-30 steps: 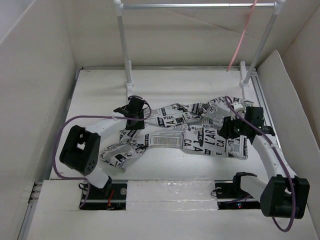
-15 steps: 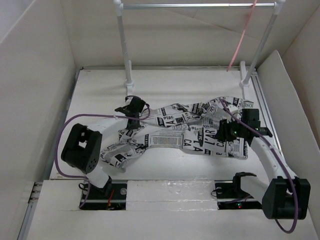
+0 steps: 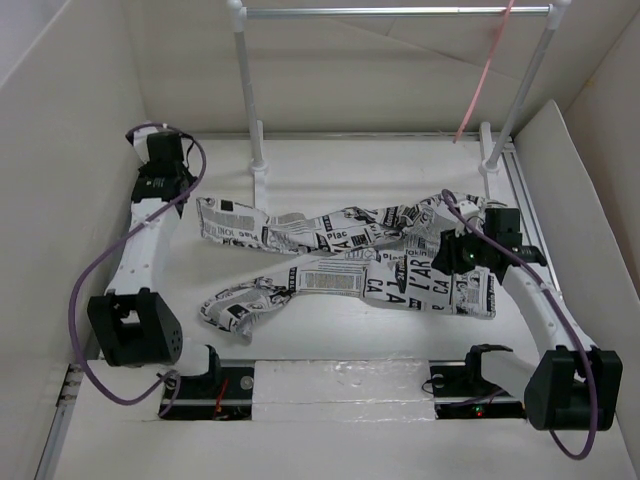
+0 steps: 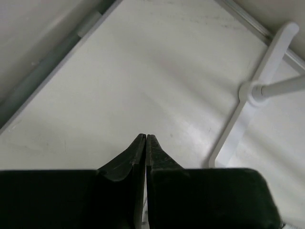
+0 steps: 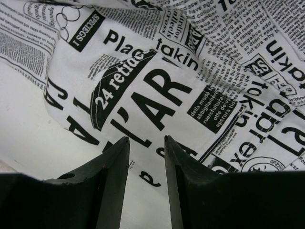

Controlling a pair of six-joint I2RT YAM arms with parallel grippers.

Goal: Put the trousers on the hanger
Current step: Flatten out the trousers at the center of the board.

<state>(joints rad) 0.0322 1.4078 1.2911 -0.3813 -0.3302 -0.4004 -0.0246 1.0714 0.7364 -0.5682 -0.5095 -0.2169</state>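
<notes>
The left gripper (image 4: 146, 138) had its jaws pressed together, empty, the trousers (image 3: 350, 265) well off to their right. The right gripper (image 5: 147, 140) had its jaws apart just over that cloth, the hanger (image 3: 486, 70) far beyond.

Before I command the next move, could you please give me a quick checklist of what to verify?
1. Left fingers clear of the cloth: ok, shut on nothing above bare table.
2. Right fingers ready to grasp: ok, apart over the trousers.
3. Trousers gripped: not ok, no cloth between either pair of fingers.
4. Trousers spread out: ok, both legs stretch leftward on the table.
5. Hanger available: ok, it hangs from the rack bar, off the cloth.
6. Hanger's lower part: cannot tell.
</notes>
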